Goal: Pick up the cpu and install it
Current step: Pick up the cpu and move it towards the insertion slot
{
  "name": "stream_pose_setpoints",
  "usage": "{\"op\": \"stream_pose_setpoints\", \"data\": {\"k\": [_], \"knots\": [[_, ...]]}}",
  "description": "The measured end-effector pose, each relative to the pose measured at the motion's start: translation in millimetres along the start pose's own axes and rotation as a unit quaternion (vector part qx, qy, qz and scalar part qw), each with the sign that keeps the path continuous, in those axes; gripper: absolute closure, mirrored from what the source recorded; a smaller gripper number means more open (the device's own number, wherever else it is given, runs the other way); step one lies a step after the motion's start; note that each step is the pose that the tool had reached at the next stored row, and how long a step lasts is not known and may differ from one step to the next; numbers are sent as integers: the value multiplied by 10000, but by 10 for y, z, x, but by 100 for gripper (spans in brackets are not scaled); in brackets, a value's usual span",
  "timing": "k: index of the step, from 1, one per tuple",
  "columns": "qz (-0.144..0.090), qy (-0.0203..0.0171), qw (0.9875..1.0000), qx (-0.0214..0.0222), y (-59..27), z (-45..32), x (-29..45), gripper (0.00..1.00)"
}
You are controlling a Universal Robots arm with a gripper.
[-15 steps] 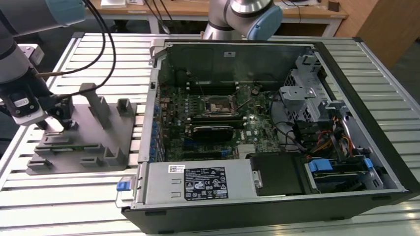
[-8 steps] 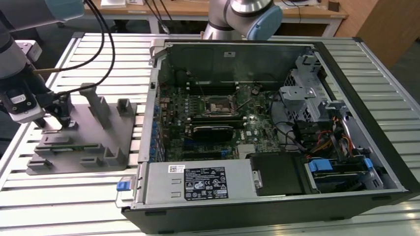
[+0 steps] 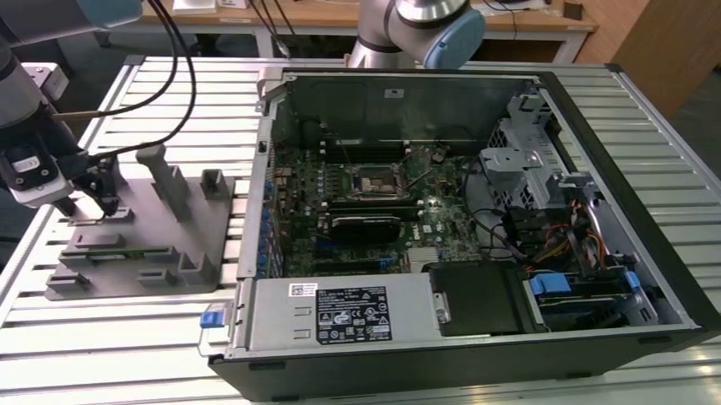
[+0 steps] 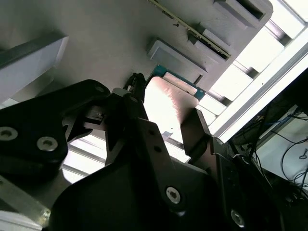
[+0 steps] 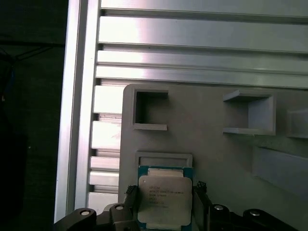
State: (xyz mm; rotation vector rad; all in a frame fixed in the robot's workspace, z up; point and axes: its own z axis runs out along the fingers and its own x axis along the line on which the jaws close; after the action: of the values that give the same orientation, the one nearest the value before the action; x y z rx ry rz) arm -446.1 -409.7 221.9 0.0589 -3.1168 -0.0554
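Note:
The cpu (image 5: pixel 165 204), a flat square chip with a silver top and green rim, is held just over a shallow pocket of the grey tray (image 5: pixel 211 149). My gripper (image 5: pixel 165 188) straddles it, one dark finger against each side edge, and appears shut on it. In the second wrist view the cpu (image 4: pixel 168 108) shows bright between the fingers (image 4: pixel 195 132). The exterior view has the gripper (image 3: pixel 90 207) low over the grey tray (image 3: pixel 169 253) at that view's left. The motherboard socket (image 3: pixel 372 180) lies inside the open computer case (image 3: pixel 586 169).
Upright posts (image 3: pixel 167 177) rise from the tray beside the gripper. Both tray and case rest on a slatted aluminium table (image 3: pixel 124 337). The case holds a power supply (image 3: pixel 338 312), drive cages and cables (image 3: pixel 541 236). A second robot arm's base (image 3: pixel 423 29) stands behind the case.

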Motion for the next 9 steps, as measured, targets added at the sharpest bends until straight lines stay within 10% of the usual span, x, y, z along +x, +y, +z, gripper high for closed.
{"op": "stream_pose_setpoints", "data": {"k": [9], "knots": [[0,0,10000,-1,7,-96,2,46]]}}
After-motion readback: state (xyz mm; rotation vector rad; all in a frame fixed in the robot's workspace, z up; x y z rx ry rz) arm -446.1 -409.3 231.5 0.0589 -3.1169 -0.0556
